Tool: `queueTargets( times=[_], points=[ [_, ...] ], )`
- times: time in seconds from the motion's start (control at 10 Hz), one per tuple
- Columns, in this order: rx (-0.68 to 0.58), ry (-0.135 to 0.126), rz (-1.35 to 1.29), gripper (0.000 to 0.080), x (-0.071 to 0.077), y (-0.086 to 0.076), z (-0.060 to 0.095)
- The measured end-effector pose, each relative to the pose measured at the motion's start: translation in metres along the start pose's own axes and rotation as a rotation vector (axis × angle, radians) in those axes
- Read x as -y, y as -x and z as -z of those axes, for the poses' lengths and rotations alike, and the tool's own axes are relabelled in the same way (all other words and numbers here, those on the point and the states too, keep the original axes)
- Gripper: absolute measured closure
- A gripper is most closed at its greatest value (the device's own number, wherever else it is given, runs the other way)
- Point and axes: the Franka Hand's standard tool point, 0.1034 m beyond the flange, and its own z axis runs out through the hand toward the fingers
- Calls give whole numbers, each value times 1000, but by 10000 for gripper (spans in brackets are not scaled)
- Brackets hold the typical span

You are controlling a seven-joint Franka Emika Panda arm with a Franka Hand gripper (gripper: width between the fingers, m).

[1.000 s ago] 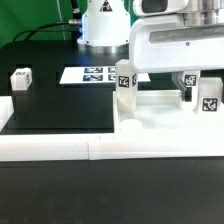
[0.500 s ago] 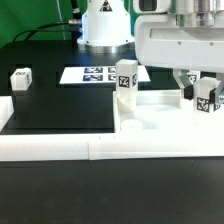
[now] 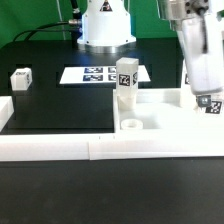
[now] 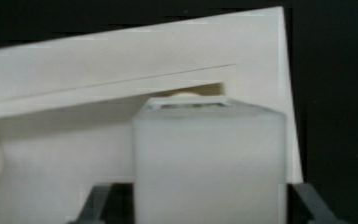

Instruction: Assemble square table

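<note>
1. Far on the exterior view's left, one loose leg (image 3: pixel 20 78) lies on the black worktop (image 3: pixel 60 105), well apart from the arm.
2. Mid-frame, a second leg (image 3: pixel 125 88) stands upright on the square slab (image 3: pixel 160 112), beside an open hole (image 3: pixel 131 126).
3. At the exterior view's right, the fingers (image 3: pixel 208 100) are half-closed on a third leg (image 4: pixel 208 160), long axis upright, directly between them, over the slab's near side.

Black tabletop (image 3: pixel 60 105) with low white border wall (image 3: pixel 50 150), marker board (image 3: pixel 95 74), green backdrop behind.
</note>
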Motion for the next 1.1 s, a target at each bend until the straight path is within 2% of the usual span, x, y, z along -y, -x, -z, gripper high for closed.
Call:
queueTargets(
  times=[0.1, 0.3, 0.4, 0.5, 0.6, 0.9, 1.1],
  points=[
    [-1, 0, -43, 508, 0, 0, 0],
    [-3, 2, 17, 226, -1, -1, -2],
    [-39, 40, 182, 226, -8, -4, -3],
    [-75, 42, 410, 165, -10, -3, -2],
    [-104, 39, 613, 154, -13, 3, -3],
    [-99, 50, 793, 151, -13, 2, -4],
    [-126, 56, 1085, 151, -10, -1, -8]
  ],
)
